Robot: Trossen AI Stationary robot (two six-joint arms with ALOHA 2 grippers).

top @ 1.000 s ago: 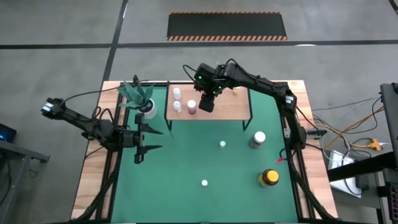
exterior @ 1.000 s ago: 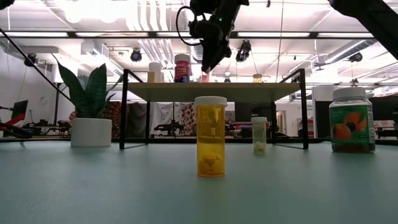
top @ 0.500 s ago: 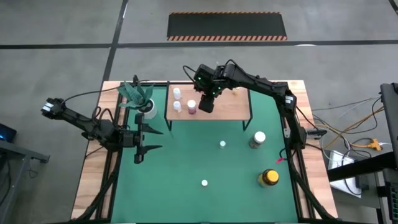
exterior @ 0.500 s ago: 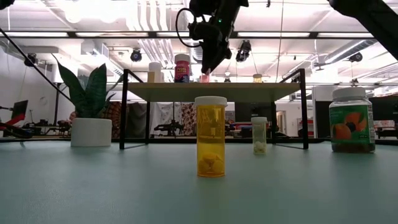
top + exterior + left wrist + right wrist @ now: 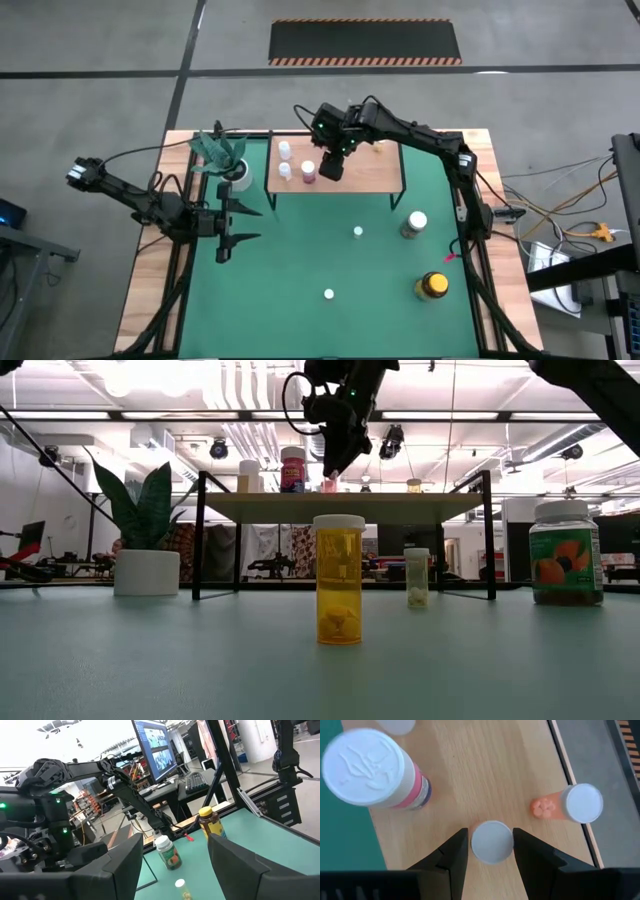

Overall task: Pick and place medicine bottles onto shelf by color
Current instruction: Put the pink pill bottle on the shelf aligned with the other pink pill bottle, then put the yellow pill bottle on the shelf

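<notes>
Setting: green mat (image 5: 330, 250) on a wooden table, bare grey floor around it, workshop clutter and ceiling lights beyond.

High view: the shelf (image 5: 340, 166) stands at the far edge of the mat. Right gripper (image 5: 333, 167) hangs over the shelf's middle, just beside a pink bottle (image 5: 308, 171) and two white-capped bottles (image 5: 284, 160). Left gripper (image 5: 226, 226) waits high over the mat's left side, near the potted plant (image 5: 226, 158). Still on the mat: a greenish white-lidded jar (image 5: 413, 224), a dark yellow-lidded jar (image 5: 433, 286) and two tiny white-capped bottles (image 5: 357, 232).

Low view: an orange bottle (image 5: 339, 579) stands nearest on the mat, a small pale bottle (image 5: 416, 577) behind it, the greenish jar at the right. Right gripper points down onto the shelf top beside the pink bottle.

Left wrist view: its fingers (image 5: 120, 865) stand well apart with nothing between them.

Right wrist view: a small white-capped bottle (image 5: 491, 841) stands upright on the wood between the fingers (image 5: 454, 852), which sit narrowly either side of the cap with slim gaps showing. A pale orange bottle (image 5: 570, 805) is close by.

Step in hand: judged to be the release of the small white-capped bottle on the shelf.

Next move: probably open wider, lift straight up without brushing the cap, then fetch another bottle from the mat.
</notes>
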